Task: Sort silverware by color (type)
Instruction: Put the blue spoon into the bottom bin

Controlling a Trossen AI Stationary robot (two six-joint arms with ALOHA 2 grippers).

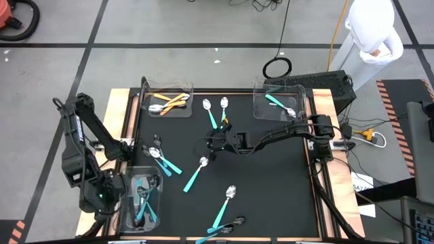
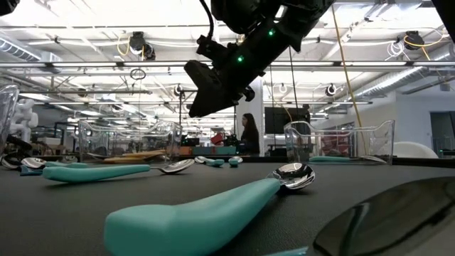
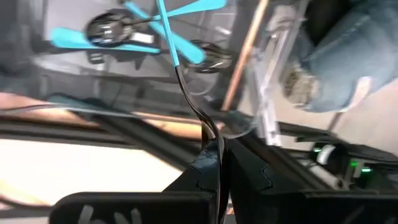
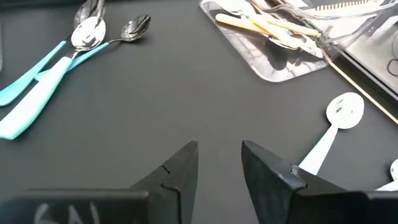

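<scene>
My left gripper (image 1: 139, 193) hangs over the clear near-left bin (image 1: 127, 203) and is shut on a utensil with a dark head and a teal handle (image 3: 166, 31). That bin holds more teal-handled, dark-headed utensils (image 3: 106, 31). My right gripper (image 1: 209, 148) stands open above the middle of the black mat, with nothing between its fingers (image 4: 219, 152). Teal spoons with silver heads lie loose on the mat (image 1: 196, 175), (image 1: 224, 207), (image 1: 163, 161), (image 1: 210, 114). Orange-handled utensils (image 1: 169, 103) lie in the far-left bin. My left gripper pinches the utensil's dark head end (image 3: 208, 127) between its two shut fingers. The fingers slant steeply down and lie along the utensil. Its neck and teal handle stick out past the fingertips, down toward the bin. Whether the handle's end touches the utensils below, I cannot tell.
A clear bin at the far right (image 1: 278, 102) holds a teal-handled utensil with a silver head. More teal utensils lie at the mat's near edge (image 1: 220, 229). A wooden frame (image 1: 324, 122) borders the mat. A white chair stands beyond the far right corner.
</scene>
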